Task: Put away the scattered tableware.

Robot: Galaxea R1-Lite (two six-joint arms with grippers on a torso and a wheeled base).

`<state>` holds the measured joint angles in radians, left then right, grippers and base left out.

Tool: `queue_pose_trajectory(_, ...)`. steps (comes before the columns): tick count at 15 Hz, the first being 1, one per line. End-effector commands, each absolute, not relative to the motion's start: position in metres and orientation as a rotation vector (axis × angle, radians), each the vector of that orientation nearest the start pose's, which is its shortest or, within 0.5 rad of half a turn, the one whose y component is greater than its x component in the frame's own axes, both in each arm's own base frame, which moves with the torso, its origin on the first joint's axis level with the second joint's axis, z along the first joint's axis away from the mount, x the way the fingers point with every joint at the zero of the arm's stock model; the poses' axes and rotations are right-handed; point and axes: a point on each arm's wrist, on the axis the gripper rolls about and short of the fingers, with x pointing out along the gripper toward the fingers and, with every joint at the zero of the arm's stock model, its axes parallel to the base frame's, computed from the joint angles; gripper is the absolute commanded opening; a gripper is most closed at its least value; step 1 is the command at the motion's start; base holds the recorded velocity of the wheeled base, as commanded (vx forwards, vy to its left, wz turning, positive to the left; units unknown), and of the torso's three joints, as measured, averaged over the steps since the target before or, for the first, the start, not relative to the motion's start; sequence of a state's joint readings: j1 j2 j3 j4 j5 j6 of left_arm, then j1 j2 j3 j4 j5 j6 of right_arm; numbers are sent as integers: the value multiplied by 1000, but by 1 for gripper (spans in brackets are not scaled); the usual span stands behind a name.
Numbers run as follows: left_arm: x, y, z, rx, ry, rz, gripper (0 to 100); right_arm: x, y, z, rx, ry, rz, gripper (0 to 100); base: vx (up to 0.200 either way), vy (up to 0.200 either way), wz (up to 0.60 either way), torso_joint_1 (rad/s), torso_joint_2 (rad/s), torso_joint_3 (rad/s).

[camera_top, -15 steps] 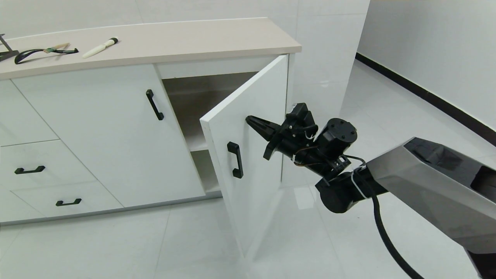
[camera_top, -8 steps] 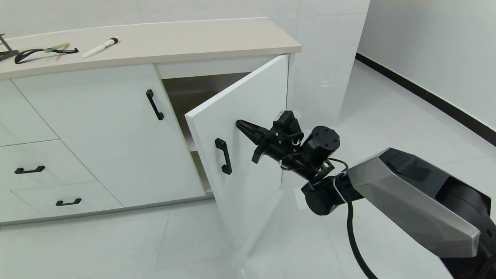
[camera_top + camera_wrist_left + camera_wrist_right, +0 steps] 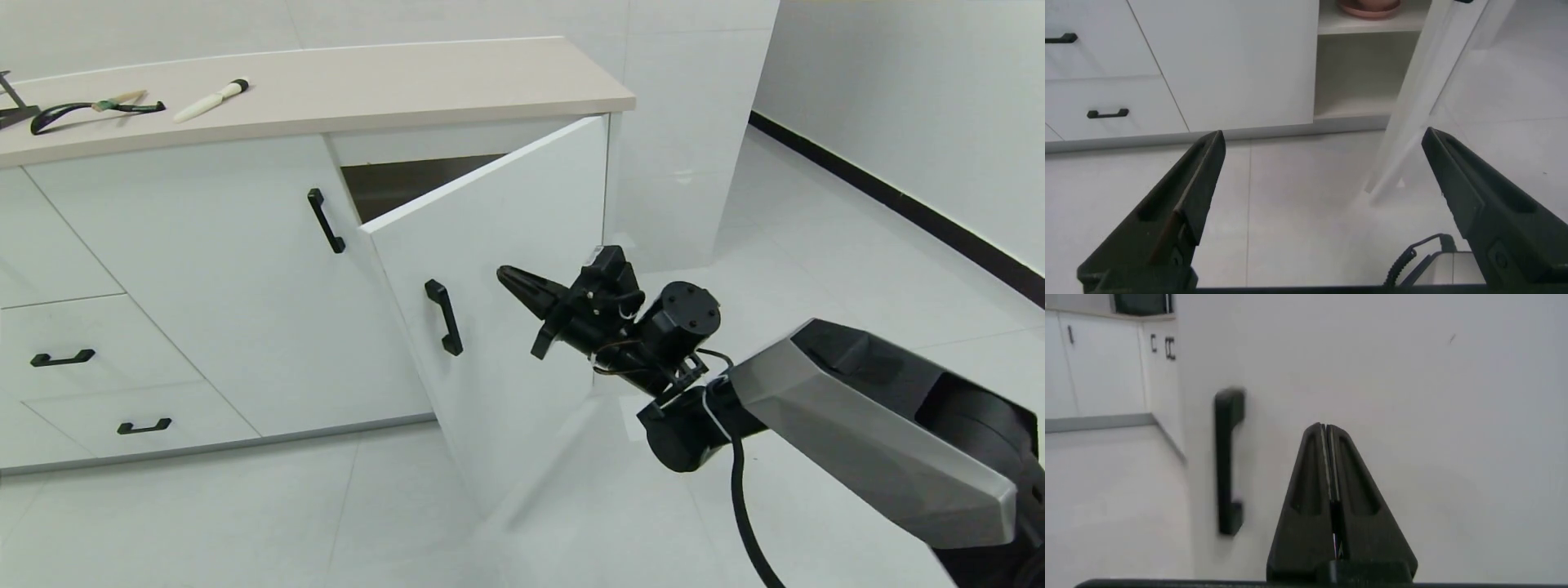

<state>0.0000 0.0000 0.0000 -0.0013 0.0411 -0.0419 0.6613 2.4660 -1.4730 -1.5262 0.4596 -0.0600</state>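
Countertop utensils lie well beyond and left of my right gripper. Its fingers are pressed together, tip at the door, near the handle. My left gripper is spread wide.

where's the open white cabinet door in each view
Head view: the open white cabinet door, centre, swung out before the right gripper.
Left wrist view: its thin edge, beside the cabinet shelf.
Right wrist view: its flat white face, behind the gripper.
Shared landmark: its black bar handle.
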Motion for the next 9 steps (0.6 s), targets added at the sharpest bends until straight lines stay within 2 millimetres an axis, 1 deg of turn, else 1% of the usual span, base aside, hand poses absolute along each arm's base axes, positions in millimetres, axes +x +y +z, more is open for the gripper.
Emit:
queue_pose_trajectory(1, -23, 1, 76, -41, -2, 41, 100, 318, 263, 157, 10, -470, 1100, 0, 0, 0, 0, 0, 0, 0)
queue_pose_trajectory(2, -23, 1, 76, -43, -4, 41, 100, 290, 241, 164, 5, -411, 1104, 0, 0, 0, 0, 0, 0, 0)
queue_pose_trajectory(3, -23, 1, 76, -41, -2, 41, 100, 261, 216, 176, 0, -385, 1102, 0, 0, 0, 0, 0, 0, 0)
queue_pose_trajectory(4, -23, 1, 76, -40, -4, 41, 100, 248, 204, 182, -1, -386, 1099, 0, 0, 0, 0, 0, 0, 0)
queue_pose_trajectory(5, -23, 1, 76, -40, -2, 41, 100, 209, 163, 203, -7, -419, 1062, 0, 0, 0, 0, 0, 0, 0)
queue_pose_trajectory(6, -23, 1, 76, -40, -2, 41, 100, 186, 130, 208, -24, -434, 1004, 0, 0, 0, 0, 0, 0, 0)
queue_pose_trajectory(7, -23, 1, 76, -40, -4, 41, 100, 161, 92, 206, -57, -441, 908, 0, 0, 0, 0, 0, 0, 0)
queue_pose_trajectory(8, -23, 1, 76, -40, -5, 41, 100, 151, 79, 205, -75, -446, 864, 0, 0, 0, 0, 0, 0, 0)
queue_pose_trajectory(9, -23, 1, 76, -40, -4, 41, 100, 108, 40, 201, -142, -504, 732, 0, 0, 0, 0, 0, 0, 0)
